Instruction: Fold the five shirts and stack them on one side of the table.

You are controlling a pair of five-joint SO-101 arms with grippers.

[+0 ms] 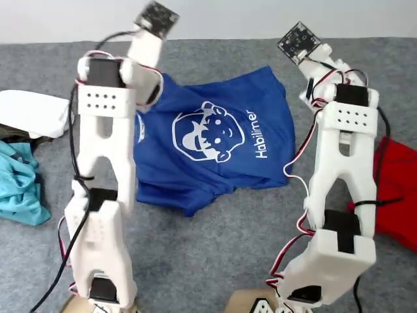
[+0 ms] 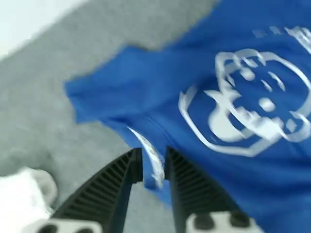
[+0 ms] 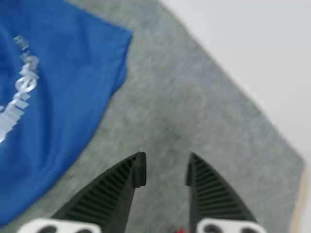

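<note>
A blue shirt [image 1: 215,143] with a white printed figure lies spread on the grey felt table [image 1: 228,261], its near edge folded under. My left gripper [image 2: 153,162] hangs over the shirt's [image 2: 233,97] left edge, at the collar with its white label. Its fingers are open by a narrow gap, holding nothing. In the high view the left gripper [image 1: 155,90] sits under its wrist. My right gripper [image 3: 165,170] is open over bare felt, just off the far right corner of the blue shirt [image 3: 48,97]. From above, the right gripper [image 1: 313,88] is beside that corner.
A red shirt [image 1: 397,182] lies flat at the table's right edge. At the left edge sit a teal shirt [image 1: 19,186] and a white shirt [image 1: 32,111], the latter also in the left wrist view [image 2: 19,194]. Bare felt lies in front between the arm bases.
</note>
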